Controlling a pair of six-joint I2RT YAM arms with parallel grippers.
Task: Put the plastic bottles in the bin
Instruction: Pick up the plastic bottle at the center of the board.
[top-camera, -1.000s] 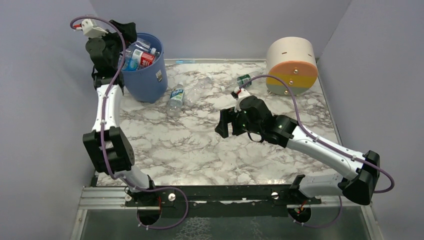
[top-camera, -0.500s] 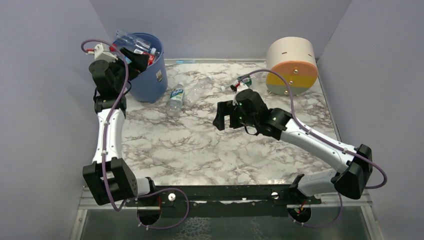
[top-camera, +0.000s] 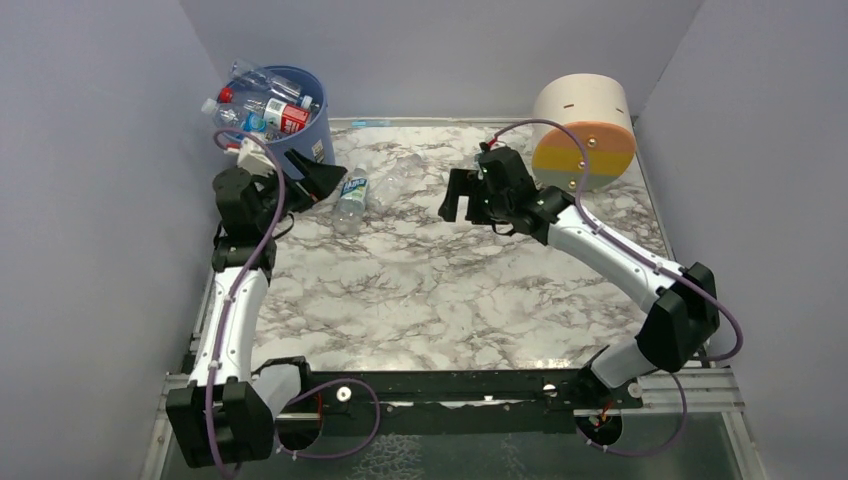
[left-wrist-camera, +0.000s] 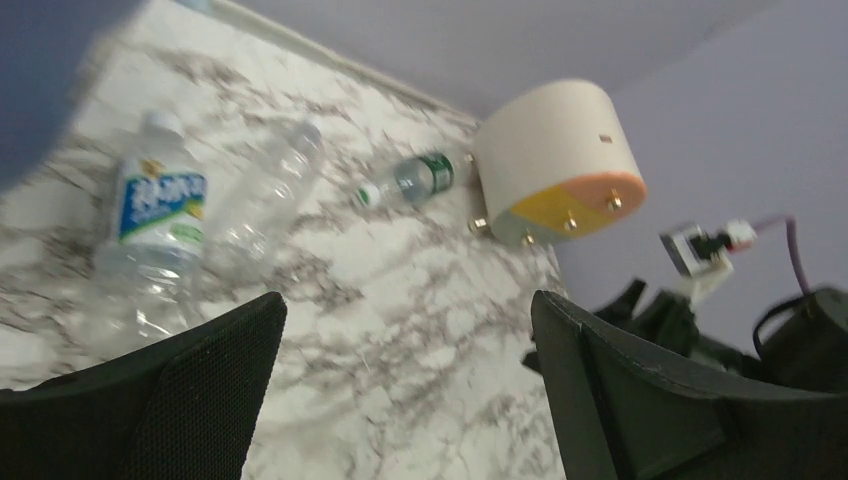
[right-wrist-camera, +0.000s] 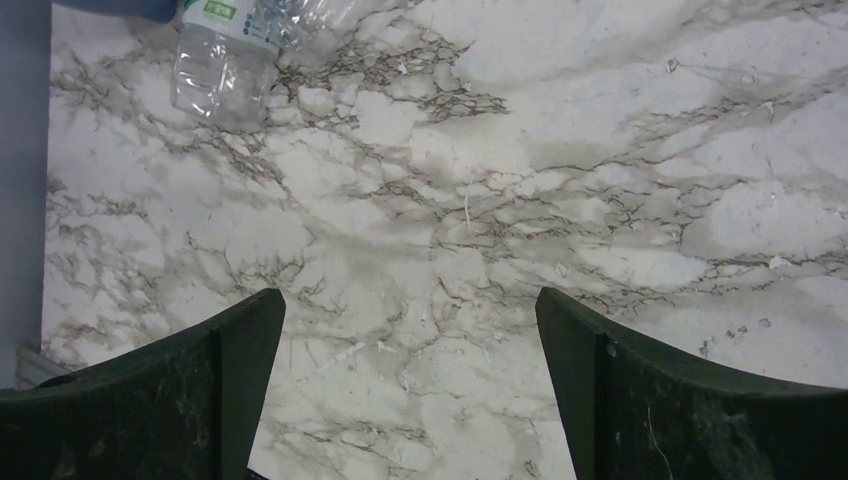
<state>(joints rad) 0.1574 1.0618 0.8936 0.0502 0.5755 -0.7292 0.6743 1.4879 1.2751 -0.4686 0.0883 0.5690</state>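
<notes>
Bin (top-camera: 298, 148): blue, at 11 o'clock on the surface (top-camera: 420, 290); small white sticker (top-camera: 318, 151) on its side, print too small to read.
Bottles in bin (top-camera: 258, 95): heaped above the rim; one red label (top-camera: 290, 115), writing unreadable.
Blue-label bottle (top-camera: 351, 193): lying on the surface at 4 o'clock from the bin; label blue over green, white lettering blurred.
Clear bottle (top-camera: 397, 175): crumpled, just beside the blue-label bottle at its 2 o'clock.
Green-label bottle (left-wrist-camera: 415, 180): lying near the drum (top-camera: 583, 130), which is cream, orange and yellow, at 1 o'clock.
Left tool (top-camera: 325, 180): jaws wide apart, gripping nothing, beside the bin, close to the blue-label bottle.
Right tool (top-camera: 458, 203): jaws wide apart, empty, over bare marble.
</notes>
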